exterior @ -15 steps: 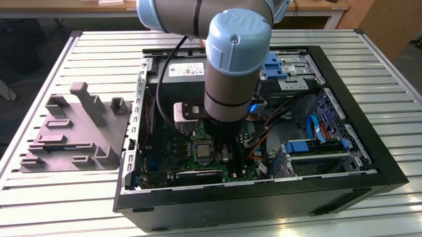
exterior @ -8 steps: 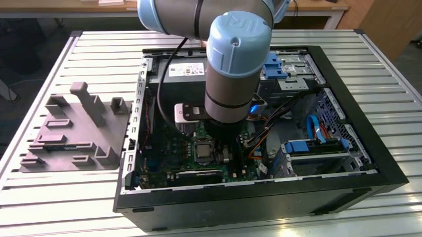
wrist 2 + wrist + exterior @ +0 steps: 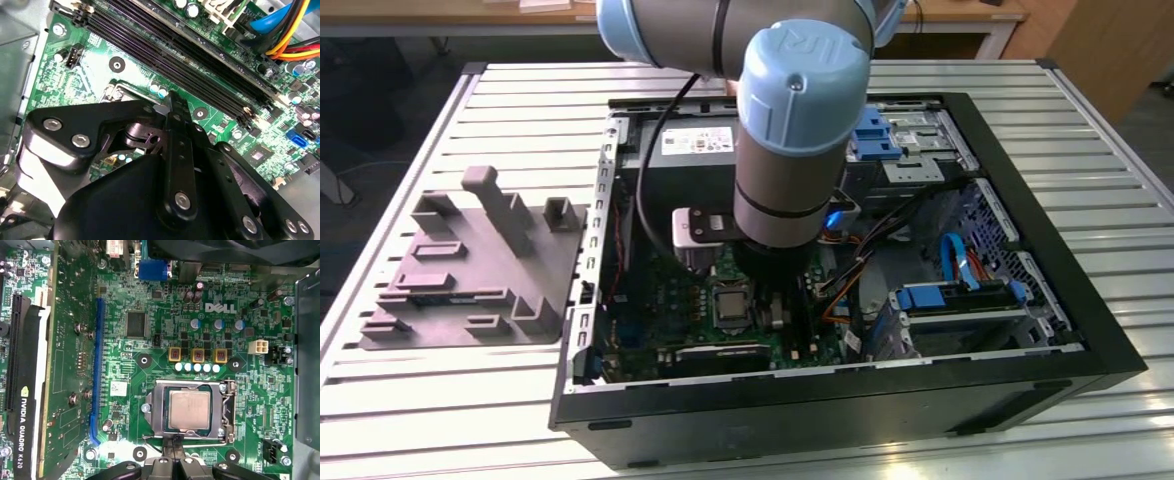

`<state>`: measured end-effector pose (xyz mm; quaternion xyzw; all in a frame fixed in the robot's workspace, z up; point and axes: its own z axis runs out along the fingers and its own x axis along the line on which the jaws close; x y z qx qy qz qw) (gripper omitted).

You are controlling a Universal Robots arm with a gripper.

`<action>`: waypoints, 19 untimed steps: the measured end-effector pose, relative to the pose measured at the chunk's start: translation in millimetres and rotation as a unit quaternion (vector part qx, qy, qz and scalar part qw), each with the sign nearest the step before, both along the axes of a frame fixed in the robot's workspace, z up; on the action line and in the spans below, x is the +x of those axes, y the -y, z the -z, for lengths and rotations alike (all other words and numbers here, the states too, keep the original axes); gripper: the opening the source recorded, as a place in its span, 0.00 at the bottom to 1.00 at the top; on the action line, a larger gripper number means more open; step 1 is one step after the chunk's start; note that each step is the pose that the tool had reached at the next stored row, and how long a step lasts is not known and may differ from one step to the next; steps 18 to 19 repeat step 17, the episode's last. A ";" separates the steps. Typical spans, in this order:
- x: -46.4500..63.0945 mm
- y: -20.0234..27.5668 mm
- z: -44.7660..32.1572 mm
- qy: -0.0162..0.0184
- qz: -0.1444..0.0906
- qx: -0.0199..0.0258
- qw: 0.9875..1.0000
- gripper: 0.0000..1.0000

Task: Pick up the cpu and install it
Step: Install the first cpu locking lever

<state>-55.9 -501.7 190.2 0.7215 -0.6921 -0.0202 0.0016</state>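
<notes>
The cpu [image 3: 189, 409], a pale silvery square, lies flat inside the metal-framed socket [image 3: 159, 412] of the green motherboard [image 3: 150, 300]. The socket's frame lies around it and the lever [image 3: 230, 410] runs along one side. My gripper [image 3: 173, 442] is shut, its two black fingertips pressed together right at the socket's edge, beside the cpu and not on it. I see nothing held between them. In the second wrist view the same closed fingertips [image 3: 170, 100] point down at the board. In the exterior view the arm [image 3: 787, 150] reaches down into the open computer case [image 3: 854, 390].
A grey plastic tray with upright posts [image 3: 467, 270] lies on the slatted table at the exterior view's left. A graphics card [image 3: 25, 390] stands beside the socket. Memory slots [image 3: 190, 55], coloured cables [image 3: 290, 35] and blue drive bays [image 3: 947, 300] crowd the case.
</notes>
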 end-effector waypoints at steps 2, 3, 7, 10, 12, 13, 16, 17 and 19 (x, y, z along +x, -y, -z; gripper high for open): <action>0.0 0.3 -4.5 0.000 0.000 -0.001 1.000 0.11; 0.1 0.2 -6.3 0.000 0.000 -0.001 1.000 0.11; 0.0 0.3 -16.9 0.000 0.000 -0.001 1.000 0.11; 0.0 0.3 -26.2 0.000 0.000 -0.001 1.000 0.11; 0.1 0.3 -26.3 -0.001 0.000 -0.001 1.000 0.11; 0.1 0.3 -26.3 -0.001 0.000 -0.001 1.000 0.11; 0.1 0.3 -26.4 -0.003 0.000 -0.001 1.000 0.11; 0.1 0.3 -26.4 -0.003 0.000 -0.001 1.000 0.11; 0.1 0.3 -26.4 -0.003 0.000 -0.001 1.000 0.11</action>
